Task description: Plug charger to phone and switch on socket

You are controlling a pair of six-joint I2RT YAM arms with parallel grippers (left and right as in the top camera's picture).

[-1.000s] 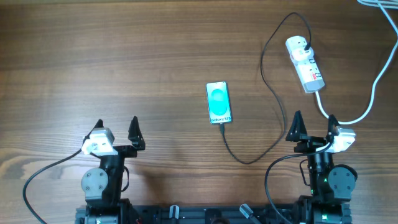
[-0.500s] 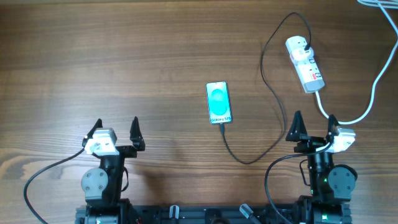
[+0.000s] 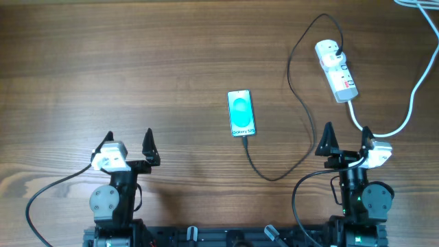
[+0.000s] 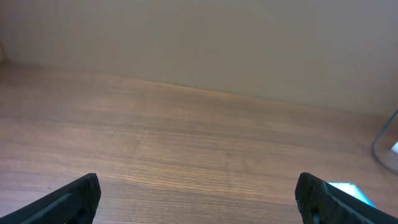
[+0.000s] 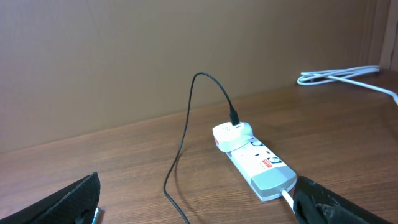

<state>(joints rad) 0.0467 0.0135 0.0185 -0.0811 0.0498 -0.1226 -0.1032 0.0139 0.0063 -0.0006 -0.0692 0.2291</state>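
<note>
The phone lies flat mid-table, turquoise screen up, its white "Galaxy S25" strip toward me. The black charger cable runs from a white adapter in the socket at the far right, loops down and ends at the phone's near edge. The right wrist view shows the socket and the cable. A corner of the phone shows in the left wrist view. My left gripper is open and empty at the near left. My right gripper is open and empty, near the socket's cord.
The socket's thick white cord curves from the strip past my right gripper and off the far right edge; it also lies at the back in the right wrist view. A plain wall stands behind the wooden table.
</note>
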